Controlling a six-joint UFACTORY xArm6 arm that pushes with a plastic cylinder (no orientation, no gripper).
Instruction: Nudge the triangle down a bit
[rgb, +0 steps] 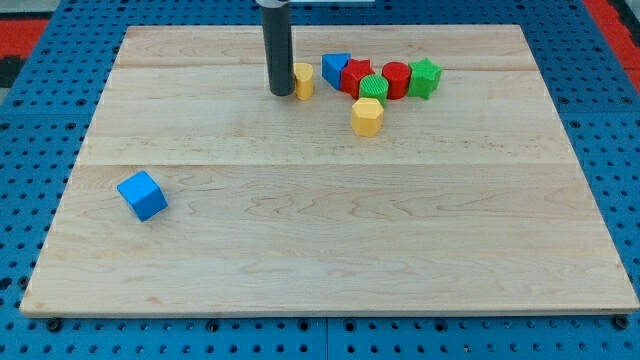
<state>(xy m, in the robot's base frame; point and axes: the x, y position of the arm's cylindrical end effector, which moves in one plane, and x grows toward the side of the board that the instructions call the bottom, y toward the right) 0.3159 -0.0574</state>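
The blue triangle (334, 68) lies near the view's top, at the left end of a tight cluster of blocks. My tip (281, 94) rests on the board to the view's left of it, touching or almost touching a yellow block (303, 80) that sits between my tip and the triangle. The rod hides part of that yellow block. A red block (355, 76) touches the triangle on its right.
The cluster also holds a green block (373, 87), a red cylinder (396, 79) and a green star-like block (424, 77). A yellow hexagonal block (367, 116) sits just below them. A blue cube (142, 195) lies alone at the view's left. The wooden board (330, 240) ends in blue pegboard all round.
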